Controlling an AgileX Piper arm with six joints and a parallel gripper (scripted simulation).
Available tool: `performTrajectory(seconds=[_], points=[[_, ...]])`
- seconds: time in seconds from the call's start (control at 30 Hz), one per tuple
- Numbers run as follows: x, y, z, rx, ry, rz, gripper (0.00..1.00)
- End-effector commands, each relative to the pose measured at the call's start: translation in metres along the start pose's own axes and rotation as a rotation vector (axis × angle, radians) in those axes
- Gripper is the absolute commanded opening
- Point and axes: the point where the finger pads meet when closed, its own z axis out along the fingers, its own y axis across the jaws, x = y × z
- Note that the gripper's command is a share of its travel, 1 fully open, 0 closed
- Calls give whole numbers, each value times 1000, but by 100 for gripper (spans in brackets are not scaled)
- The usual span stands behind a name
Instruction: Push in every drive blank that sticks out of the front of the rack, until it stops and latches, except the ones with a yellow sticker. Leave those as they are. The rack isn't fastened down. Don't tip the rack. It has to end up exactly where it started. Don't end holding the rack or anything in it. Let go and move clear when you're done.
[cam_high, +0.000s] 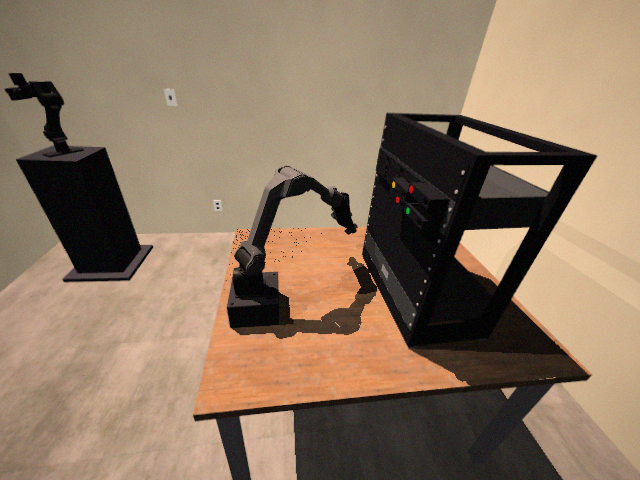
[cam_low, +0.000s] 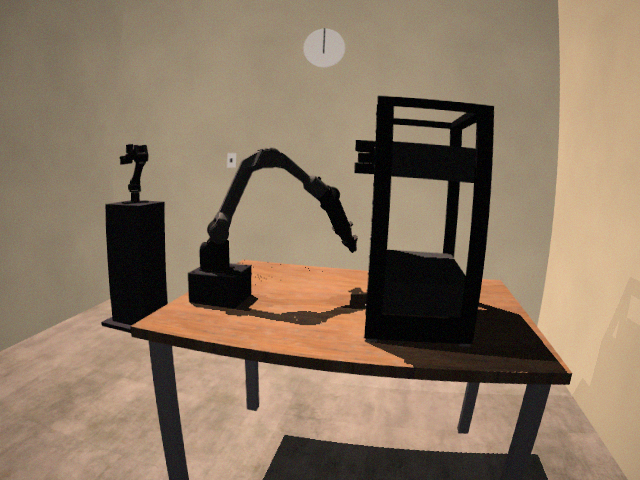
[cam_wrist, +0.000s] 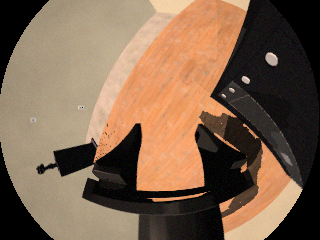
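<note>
Drive blanks (cam_high: 421, 198), black with red, green and yellow dots, jut from the tall black open-frame rack (cam_high: 537, 155) on my wooden table (cam_high: 320, 372); my black gripper (cam_high: 350, 226) hangs spread wide, empty, just before the rack's face.
</note>
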Motion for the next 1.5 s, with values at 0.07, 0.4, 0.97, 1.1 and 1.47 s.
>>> performTrajectory(seconds=[0.07, 0.4, 0.97, 1.1, 1.47], points=[[-1, 0, -1, 0, -2, -1, 100], [-1, 0, -1, 0, -2, -1, 100], [-1, 0, -1, 0, -2, -1, 100], [-1, 0, -1, 0, -2, -1, 100], [-3, -9, -20, 25, -15, 9, 100]])
